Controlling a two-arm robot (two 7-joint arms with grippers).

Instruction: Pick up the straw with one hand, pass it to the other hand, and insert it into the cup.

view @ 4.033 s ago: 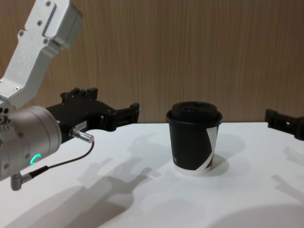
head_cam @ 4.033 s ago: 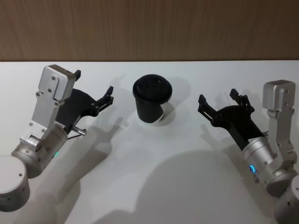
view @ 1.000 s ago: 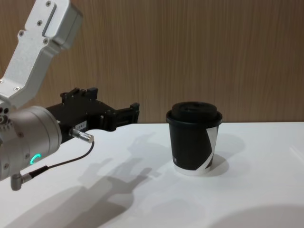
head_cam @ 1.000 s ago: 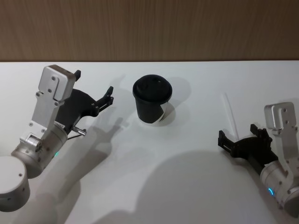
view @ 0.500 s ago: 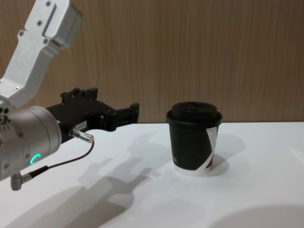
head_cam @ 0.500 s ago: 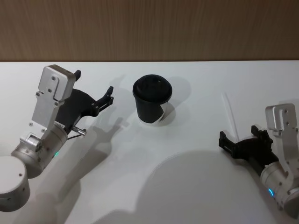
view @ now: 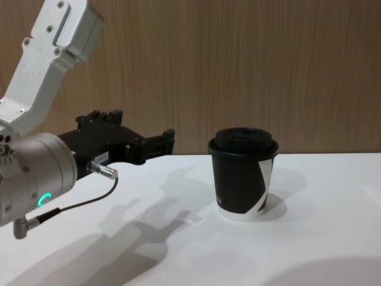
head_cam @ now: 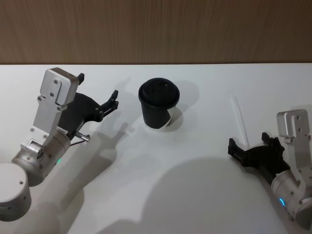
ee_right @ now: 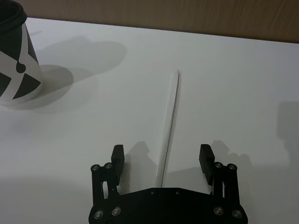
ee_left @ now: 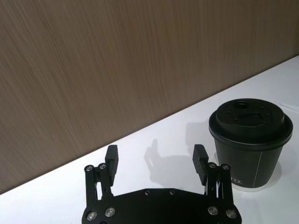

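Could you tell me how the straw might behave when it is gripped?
The straw looks thin and round, so it may roll on the smooth table. It probably weighs little and could skid. Lying flat, it offers little height to pinch.

This looks like a robot lab or a test stand rather than a home. A plain white table (head_cam: 161,195) stands against a wall (head_cam: 156,29) of brown wood-grain panels, and on it are a black paper cup (head_cam: 158,105) and a white straw (head_cam: 239,117). The left arm (head_cam: 48,117) and the right arm (head_cam: 292,141), of bare grey metal, reach over the table from the near side; a green lamp (view: 43,199) glows on the left one, a blue lamp (head_cam: 282,201) on the right, and a thin cable (view: 71,207) with a metal plug hangs loose at the left wrist.
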